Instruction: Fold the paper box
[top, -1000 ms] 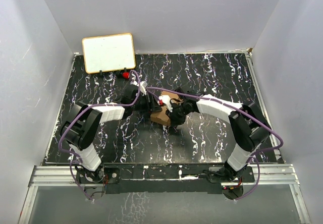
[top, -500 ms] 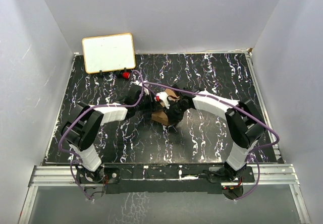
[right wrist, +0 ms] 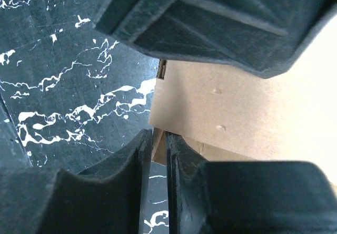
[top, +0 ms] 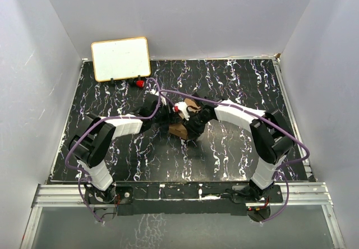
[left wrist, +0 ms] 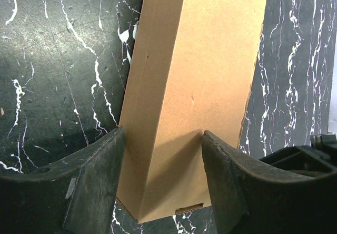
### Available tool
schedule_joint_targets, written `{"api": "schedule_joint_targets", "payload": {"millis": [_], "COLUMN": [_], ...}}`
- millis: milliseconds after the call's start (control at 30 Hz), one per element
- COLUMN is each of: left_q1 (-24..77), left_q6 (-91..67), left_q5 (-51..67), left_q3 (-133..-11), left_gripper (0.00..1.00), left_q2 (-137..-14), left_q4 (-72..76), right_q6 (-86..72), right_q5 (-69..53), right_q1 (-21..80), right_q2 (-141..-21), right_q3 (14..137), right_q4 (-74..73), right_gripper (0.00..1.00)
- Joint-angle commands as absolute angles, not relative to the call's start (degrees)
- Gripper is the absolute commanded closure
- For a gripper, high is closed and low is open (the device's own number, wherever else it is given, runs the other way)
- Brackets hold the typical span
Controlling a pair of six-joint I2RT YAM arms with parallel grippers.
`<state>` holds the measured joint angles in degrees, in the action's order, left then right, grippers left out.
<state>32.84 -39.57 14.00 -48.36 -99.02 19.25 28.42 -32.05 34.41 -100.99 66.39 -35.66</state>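
The paper box [top: 178, 130] is a brown carton at the middle of the table, mostly hidden under both wrists, with a flap [top: 190, 103] showing behind them. My left gripper [top: 168, 117] comes from the left. In the left wrist view its fingers [left wrist: 100, 181] press the long sides of the carton [left wrist: 195, 76], shut on it. My right gripper [top: 188, 127] comes from the right. In the right wrist view its jaws [right wrist: 158, 136] stand a narrow slit apart at the corner of the carton [right wrist: 237, 113], with a cardboard edge just past the tips. The left gripper [right wrist: 210, 12] fills the top.
A white board with a tan frame [top: 120, 58] leans at the back left, a small red thing [top: 137, 83] at its foot. The black marbled table [top: 241, 81] is walled by pale panels. Purple cables arc over both arms.
The right arm has barely moved at the carton, and its jaws have parted from fully shut to a narrow slit. The left gripper keeps its hold.
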Motion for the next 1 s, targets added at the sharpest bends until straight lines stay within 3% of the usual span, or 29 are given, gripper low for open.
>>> {"api": "schedule_joint_targets", "payload": {"millis": [0, 300, 600, 833, 967], "left_q1": [34.1, 33.76, 32.23, 31.05, 30.92], "left_q6": [-38.42, -37.12, -33.91, -27.29, -21.88], "left_q5": [14.91, 14.46, 18.08, 24.22, 27.72], "left_q3": [-49.74, -50.9, -53.67, -61.34, -67.58], "left_gripper": [0.41, 0.33, 0.28, 0.34, 0.4], "left_q2": [-98.84, -97.64, -98.41, -104.72, -109.57], "left_q4": [16.79, 15.56, 15.31, 11.16, 6.64], "right_q6": [30.75, 35.64, 27.55, 18.91, 19.41], "right_q5": [-36.42, -46.98, -58.58, -62.02, -60.89], "right_q1": [31.59, 26.58, 11.71, 0.64, -2.27], "right_q2": [-97.15, -93.43, -90.32, -88.57, -88.42], "right_q3": [67.08, 66.59, 61.82, 55.86, 55.35], "right_q4": [-33.41, -36.61, -27.63, -15.42, -13.77], "right_gripper": [0.76, 0.69, 0.72, 0.72, 0.67]}}
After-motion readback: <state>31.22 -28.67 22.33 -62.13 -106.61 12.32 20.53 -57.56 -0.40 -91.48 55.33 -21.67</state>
